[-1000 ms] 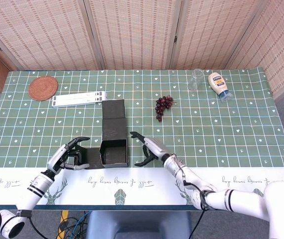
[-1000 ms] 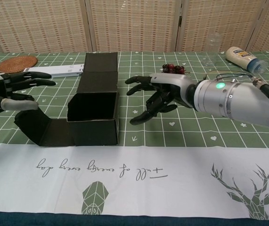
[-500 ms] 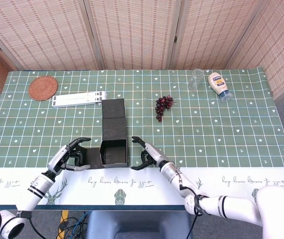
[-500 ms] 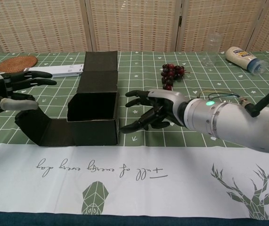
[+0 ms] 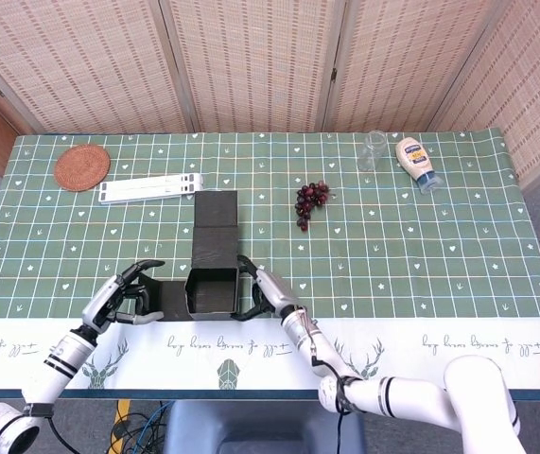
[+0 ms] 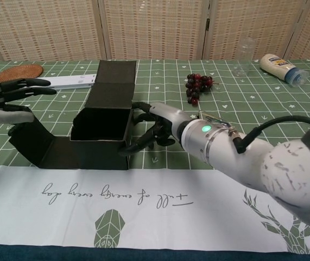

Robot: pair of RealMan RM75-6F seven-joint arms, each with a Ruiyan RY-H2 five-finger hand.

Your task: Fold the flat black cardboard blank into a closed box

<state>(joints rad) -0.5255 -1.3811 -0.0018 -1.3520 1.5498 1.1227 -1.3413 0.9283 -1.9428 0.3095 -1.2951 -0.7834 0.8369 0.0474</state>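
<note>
The partly folded black cardboard box blank [image 5: 215,267] is seen near the front edge of the green checked tablecloth [image 5: 421,246], its long axis running away from the robot: an open-topped cell stands at the near end and a flat panel strip stretches back from it, while a loose flap [image 6: 31,142] slopes out on the left side. The right hand [image 5: 262,293] is set against the right wall of the cell, fingers spread and touching it, nothing being gripped. The left hand [image 5: 118,295] is held open just beside the left flap, apart from the cell itself, so the right hand is judged the nearer. Compared with a second ago, the right hand has been brought from well clear of the box into contact, and the cell has been shifted slightly leftward; the left hand has scarcely been moved.
</note>
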